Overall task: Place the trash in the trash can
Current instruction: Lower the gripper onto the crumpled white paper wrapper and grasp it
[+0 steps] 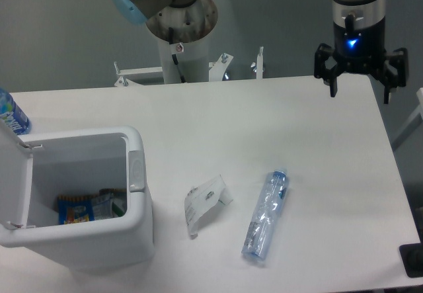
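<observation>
A small crumpled white printed wrapper (205, 204) lies on the white table in front of the middle. A slim clear plastic bottle (266, 215) with a blue cap lies on its side just right of the wrapper, cap end pointing away. The white trash can (135, 174) stands at the front left with its hinged lid (13, 174) swung open to the left. My gripper (360, 89) hangs open and empty above the table's far right edge, well away from both pieces of trash.
A blue snack packet (74, 209) and other packets lie inside the bin. A blue-labelled bottle (12, 113) stands at the far left edge. The robot base column (182, 35) stands behind the table. A dark object (413, 260) sits at the front right corner.
</observation>
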Motion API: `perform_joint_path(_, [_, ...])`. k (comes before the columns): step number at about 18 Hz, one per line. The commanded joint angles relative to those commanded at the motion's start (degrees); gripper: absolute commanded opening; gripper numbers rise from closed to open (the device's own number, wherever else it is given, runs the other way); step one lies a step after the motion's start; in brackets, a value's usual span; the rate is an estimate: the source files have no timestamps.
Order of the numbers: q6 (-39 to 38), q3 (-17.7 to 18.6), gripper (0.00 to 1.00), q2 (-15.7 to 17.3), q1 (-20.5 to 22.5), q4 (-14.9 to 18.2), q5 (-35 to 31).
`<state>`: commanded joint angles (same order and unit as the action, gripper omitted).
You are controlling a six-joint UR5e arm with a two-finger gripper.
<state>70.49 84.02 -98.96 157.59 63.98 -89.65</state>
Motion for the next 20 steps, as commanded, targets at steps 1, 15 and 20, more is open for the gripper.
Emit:
perform_joint_path(1, [0.3,0.1,1.00,-0.1,0.0,-0.1,0.0])
perform_joint_path(15, [-8.8,8.9,1.00,-0.4,-3.9,-10.8,0.1])
perform_joint_path(20, [-9.0,14.8,1.00,-2.4,-9.9,-12.7,0.1])
